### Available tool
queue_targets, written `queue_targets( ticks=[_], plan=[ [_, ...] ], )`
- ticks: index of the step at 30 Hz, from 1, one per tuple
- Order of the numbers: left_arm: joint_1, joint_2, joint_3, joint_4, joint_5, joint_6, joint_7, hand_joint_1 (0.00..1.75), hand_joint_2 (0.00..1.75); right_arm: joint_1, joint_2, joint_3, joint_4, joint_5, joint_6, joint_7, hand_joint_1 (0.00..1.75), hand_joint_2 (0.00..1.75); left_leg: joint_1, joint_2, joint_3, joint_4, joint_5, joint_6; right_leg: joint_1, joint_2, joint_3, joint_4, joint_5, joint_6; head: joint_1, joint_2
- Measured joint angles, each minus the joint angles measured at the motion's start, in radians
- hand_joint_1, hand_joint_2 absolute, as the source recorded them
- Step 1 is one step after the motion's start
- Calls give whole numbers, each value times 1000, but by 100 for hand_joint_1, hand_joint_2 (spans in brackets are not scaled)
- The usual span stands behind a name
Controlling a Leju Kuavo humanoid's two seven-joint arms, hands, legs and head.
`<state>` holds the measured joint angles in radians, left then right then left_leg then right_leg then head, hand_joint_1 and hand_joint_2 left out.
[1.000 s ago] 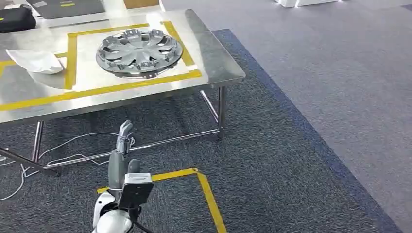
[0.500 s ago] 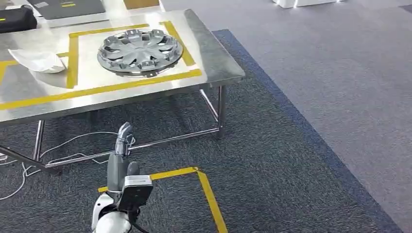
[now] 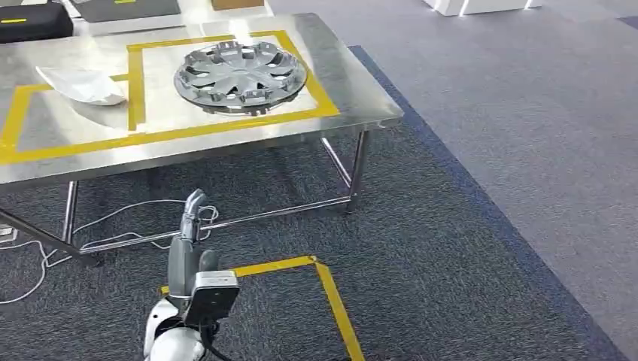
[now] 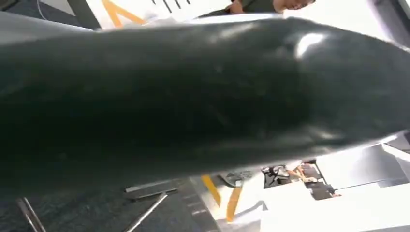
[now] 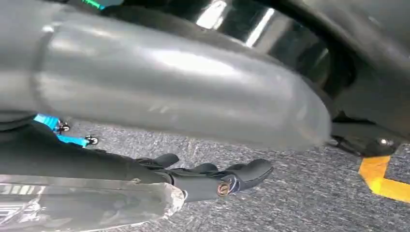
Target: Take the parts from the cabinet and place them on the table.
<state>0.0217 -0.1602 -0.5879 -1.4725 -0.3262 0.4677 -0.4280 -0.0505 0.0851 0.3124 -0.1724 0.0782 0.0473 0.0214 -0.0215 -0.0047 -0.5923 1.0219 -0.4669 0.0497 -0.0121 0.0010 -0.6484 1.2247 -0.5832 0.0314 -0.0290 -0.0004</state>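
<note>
A silver wheel cover [image 3: 241, 77] lies inside a yellow-taped square on the steel table [image 3: 353, 105]. A white curved part [image 3: 83, 85] lies to its left in the neighbouring taped square. My left hand [image 3: 192, 222] hangs low in front of the table, over the carpet, with its fingers straight and nothing in them. In the right wrist view my right hand [image 5: 212, 176] hangs above the carpet with its dark fingers [image 5: 251, 171] stretched out, holding nothing.
Yellow floor tape [image 3: 331, 301] marks a corner on the dark carpet by my left arm. White cables [image 3: 45, 256] trail under the table between its legs [image 3: 357, 173]. A black case [image 3: 34, 19] sits at the table's far side. Lighter grey carpet stretches to the right.
The whole picture has shifted, so the camera has moved: the table now sits further right in view. My left arm hangs as before.
</note>
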Motion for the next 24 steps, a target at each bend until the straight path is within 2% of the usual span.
queue_targets(
  ticks=[1, 2, 3, 4, 6, 7, 8, 9, 10, 11, 17, 19, 20, 21, 22, 23, 24],
  plan=[
    [0, 0, 0, 0, 0, 0, 0, 0, 0, 0, 0, 0, 0, 0, 0, 0, 0, 0, -2, 0, 1, 0, 0, 1, 6, 0, 49, -93, 42, -9, -1, 0],
    [0, -1, 0, 0, 0, 0, 0, 0, 0, -1, -2, 0, 0, 0, -2, 0, 0, 0, -2, 0, 2, 1, 0, 0, 13, -5, 94, -177, 65, -20, 0, 0],
    [0, -1, 0, 0, 0, 0, 0, 0, 0, -3, -4, 0, 0, 0, -6, 0, 0, 0, -8, 1, -2, 3, 1, -2, 16, -12, 105, -206, 49, -25, -2, 0],
    [0, 0, 1, 0, 0, 0, 0, 0, 0, -3, -4, 0, 0, 0, -8, 0, 0, 0, -7, 1, -5, 6, 2, -5, 17, -7, 112, -211, 58, -19, -2, 0],
    [1, -1, 1, 0, 0, 0, 0, 0, 0, 0, -4, 0, 0, 1, -12, -1, 0, 0, -5, 3, -7, 5, 8, -14, 20, -4, 109, -210, 62, -21, -2, 0],
    [0, -1, 1, 0, 0, 1, 0, 0, 0, 2, -4, 0, 0, 4, -17, -5, 0, 0, -5, 3, -7, 4, 10, -17, 18, -4, 109, -214, 68, -24, -1, 0],
    [2, 0, 2, -1, 0, 2, 0, 0, 0, 3, -4, 0, 0, 6, -22, -8, 0, 0, -5, 1, -10, 11, 2, -23, 9, -7, 113, -221, 75, -23, 0, 0],
    [2, 0, 2, -1, 0, 2, 0, 0, 0, 2, -5, 0, 0, 6, -27, -10, 0, 0, -5, 2, -9, 9, -5, -22, 18, -3, 110, -219, 68, -13, -8, 0],
    [0, 1, 3, -2, 0, 2, 0, 0, 0, 0, -6, 0, 0, 7, -27, -10, 0, 0, -5, 4, -6, -1, 15, 5, 16, -1, 108, -215, 68, -12, -11, 0],
    [3, 1, 3, -2, 0, 2, 0, 0, 0, 0, -5, 0, 0, 8, -27, -11, 0, 0, -5, 3, -6, 0, 9, 16, 16, -1, 108, -216, 69, -13, -3, 0],
    [2, 2, 3, -3, -1, 3, -1, 0, 0, 0, -5, 0, 0, 10, -33, -21, 0, 0, -2, 3, -6, -2, 17, 0, 18, -2, 107, -214, 70, -14, -5, 0],
    [2, 2, 3, -3, -2, 3, -2, 0, 0, 0, -6, 0, 0, 10, -36, -24, 0, 0, -2, 3, -7, -3, 16, -8, 18, -3, 107, -214, 70, -14, -4, 0],
    [2, 2, 3, -3, -2, 3, -2, 0, 0, 0, -6, 0, 0, 10, -36, -24, 0, 0, -2, 3, -7, -2, 16, -8, 17, -3, 108, -215, 70, -13, -4, 0],
    [2, 2, 4, -3, -2, 3, -2, 0, 0, 0, -5, 0, 0, 10, -36, -25, 0, 0, -7, 2, -7, 2, 13, 4, 12, -4, 109, -223, 76, -3, -5, 0],
    [1, 1, 4, -4, -2, 3, -2, 0, 0, -1, -5, 0, 0, 10, -37, -26, 0, 0, -7, 3, -4, -9, 18, 12, 12, -1, 112, -232, 80, 3, -5, 0],
    [2, -1, 4, -5, -2, 3, -2, 0, 0, -1, -6, 0, 0, 10, -39, -26, 0, 0, 5, 6, 9, -44, 36, 17, 13, 0, 111, -230, 77, 4, -5, 0],
    [0, -1, 4, -5, -3, 3, -3, 0, 0, 0, -6, 0, 0, 10, -41, -27, 0, 0, 4, 14, 18, -58, 41, 15, 13, -1, 100, -215, 62, 7, -2, 0]
  ],
)
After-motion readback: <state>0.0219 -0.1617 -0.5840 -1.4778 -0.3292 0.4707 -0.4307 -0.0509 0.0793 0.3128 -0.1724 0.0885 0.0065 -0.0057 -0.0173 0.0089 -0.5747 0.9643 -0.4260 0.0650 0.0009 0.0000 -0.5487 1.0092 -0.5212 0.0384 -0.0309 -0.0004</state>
